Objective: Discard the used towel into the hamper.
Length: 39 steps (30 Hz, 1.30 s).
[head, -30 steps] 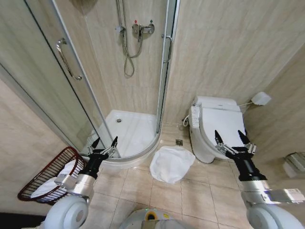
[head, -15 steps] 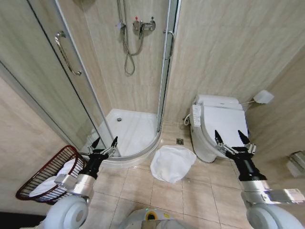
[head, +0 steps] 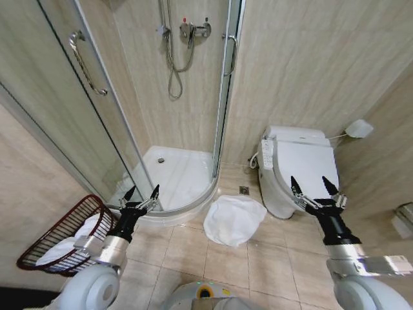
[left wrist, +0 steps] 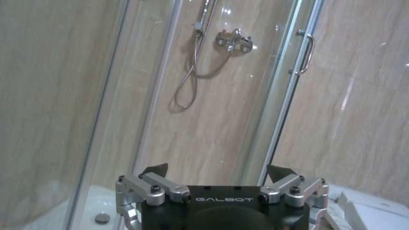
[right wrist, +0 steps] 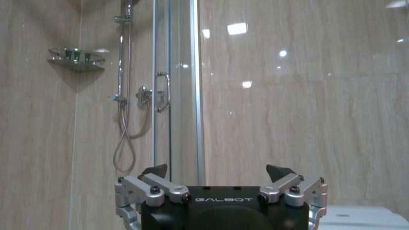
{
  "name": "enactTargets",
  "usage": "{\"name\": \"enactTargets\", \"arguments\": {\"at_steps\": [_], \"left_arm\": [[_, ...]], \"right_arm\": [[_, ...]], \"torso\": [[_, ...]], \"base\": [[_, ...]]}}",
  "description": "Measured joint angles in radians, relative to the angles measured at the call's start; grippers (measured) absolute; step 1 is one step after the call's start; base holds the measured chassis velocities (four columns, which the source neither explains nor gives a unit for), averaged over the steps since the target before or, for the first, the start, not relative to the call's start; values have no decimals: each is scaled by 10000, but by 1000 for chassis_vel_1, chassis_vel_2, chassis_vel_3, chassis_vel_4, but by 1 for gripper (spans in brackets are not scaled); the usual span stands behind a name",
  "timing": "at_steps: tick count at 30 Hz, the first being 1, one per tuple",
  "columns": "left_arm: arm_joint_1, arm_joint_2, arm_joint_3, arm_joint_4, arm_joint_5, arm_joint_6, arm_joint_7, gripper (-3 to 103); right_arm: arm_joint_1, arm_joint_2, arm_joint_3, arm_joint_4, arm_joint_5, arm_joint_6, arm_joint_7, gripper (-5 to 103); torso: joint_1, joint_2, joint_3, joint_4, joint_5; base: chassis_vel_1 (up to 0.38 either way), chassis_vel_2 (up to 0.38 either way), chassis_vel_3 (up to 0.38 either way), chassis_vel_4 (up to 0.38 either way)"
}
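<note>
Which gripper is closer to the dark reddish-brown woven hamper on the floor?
Left. The left gripper hangs open just beside and above the dark reddish-brown woven hamper at the shower's edge; the right gripper, also open, hovers across the room in front of the white toilet.

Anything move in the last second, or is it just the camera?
Just the camera: the head view has drifted, sliding the hamper toward the lower left corner. The towel lies on the floor as before, untouched. Left pincer and right pincer stay raised, open and empty.
</note>
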Motion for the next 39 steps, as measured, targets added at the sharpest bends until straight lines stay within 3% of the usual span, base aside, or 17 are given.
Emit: {"name": "enactTargets", "arguments": {"at_steps": [13, 27, 31, 35, 39], "left_arm": [[0, 0, 0, 1, 0, 0, 0, 100], [0, 0, 0, 0, 0, 0, 0, 100], [0, 0, 0, 0, 0, 0, 0, 100], [1, 0, 0, 0, -1, 0, 0, 100], [0, 0, 0, 0, 0, 0, 0, 100]], "right_arm": [[0, 0, 0, -1, 0, 0, 0, 100], [6, 0, 4, -26, -11, 18, 19, 100], [192, 42, 243, -863, -340, 666, 727, 100], [543, 124, 706, -2432, -973, 1903, 2087, 100], [681, 158, 904, -3103, -1247, 2422, 2672, 100]], "torso": [[-221, -504, -284, 0, 0], [-214, -496, -285, 0, 0], [-205, -478, -275, 0, 1], [-197, -461, -265, 0, 3], [-192, -454, -260, -3, 5]], "base": [[0, 0, 0, 0], [0, 0, 0, 0], [0, 0, 0, 0], [0, 0, 0, 0], [0, 0, 0, 0]]}}
